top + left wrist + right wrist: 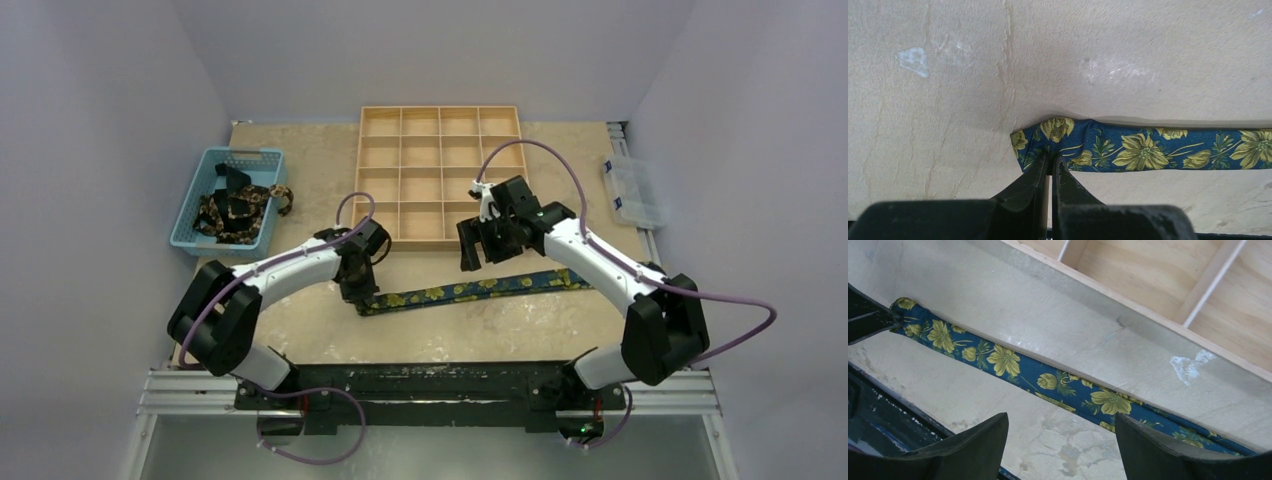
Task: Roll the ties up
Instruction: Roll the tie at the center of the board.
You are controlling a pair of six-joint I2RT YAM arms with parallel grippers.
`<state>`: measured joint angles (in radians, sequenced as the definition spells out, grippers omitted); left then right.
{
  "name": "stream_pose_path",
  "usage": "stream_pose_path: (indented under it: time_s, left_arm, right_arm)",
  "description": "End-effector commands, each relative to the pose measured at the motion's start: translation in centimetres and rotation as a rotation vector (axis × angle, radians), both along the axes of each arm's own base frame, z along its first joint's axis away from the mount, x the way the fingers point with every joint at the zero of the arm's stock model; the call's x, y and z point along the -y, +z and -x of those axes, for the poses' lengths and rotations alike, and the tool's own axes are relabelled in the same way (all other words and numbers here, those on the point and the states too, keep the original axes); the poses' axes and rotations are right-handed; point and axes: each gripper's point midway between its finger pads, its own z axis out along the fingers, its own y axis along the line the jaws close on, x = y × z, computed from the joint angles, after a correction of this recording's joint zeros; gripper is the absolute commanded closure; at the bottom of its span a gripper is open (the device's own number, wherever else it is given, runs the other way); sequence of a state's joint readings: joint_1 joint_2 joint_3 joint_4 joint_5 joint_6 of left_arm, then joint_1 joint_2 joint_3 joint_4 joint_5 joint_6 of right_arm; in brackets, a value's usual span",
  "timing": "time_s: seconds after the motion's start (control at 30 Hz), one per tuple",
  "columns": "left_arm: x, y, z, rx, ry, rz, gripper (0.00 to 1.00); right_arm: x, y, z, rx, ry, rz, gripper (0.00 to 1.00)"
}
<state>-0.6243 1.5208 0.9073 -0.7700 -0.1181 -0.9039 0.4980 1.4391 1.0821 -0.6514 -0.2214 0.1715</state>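
From above, your blue floral tie (470, 290) lies flat on the table (320, 170), in front of the wooden tray (440, 108). Left wrist: your left gripper (1050, 162) pinches its folded end. Right wrist: your right gripper (1062, 422) hangs open above it, apparently not touching.

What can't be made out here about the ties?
- Tie on the table: top view, right end hidden behind the right arm; both wrist views, cut off by frame edge.
- Tangled ties in the blue basket: top view, too small to count.
- Left gripper: left wrist view, its fingers cover the pinched tie edge.
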Motion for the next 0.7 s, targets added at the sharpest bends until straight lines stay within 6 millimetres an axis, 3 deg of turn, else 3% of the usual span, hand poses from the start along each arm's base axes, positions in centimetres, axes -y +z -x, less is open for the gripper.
stream_pose_path:
  time_s: [0.0,0.23,0.37,0.53,0.67]
  left_arm:
    - [1.2,0.9,-0.7,0.096,-0.002,0.106,1.00]
    - [1.5,2.1,-1.7,0.160,-0.086,0.119,1.00]
    - [1.9,2.5,-0.9,0.149,-0.123,0.160,0.99]
    - [0.8,2.4,0.9,0.137,-0.080,0.172,0.68]
    - [0.5,3.7,1.2,0.178,-0.040,0.200,0.53]
  right_arm:
    - [-2.0,0.0,0.4,0.001,0.038,-0.053,0.24]
    - [-4.5,-1.3,1.8,-0.026,0.113,-0.048,0.34]
    - [-6.0,-2.0,2.8,-0.049,0.146,-0.052,0.37]
    - [-7.0,-2.4,3.2,-0.062,0.166,-0.065,0.43]
    - [-7.2,-2.7,3.7,-0.074,0.170,-0.076,0.47]
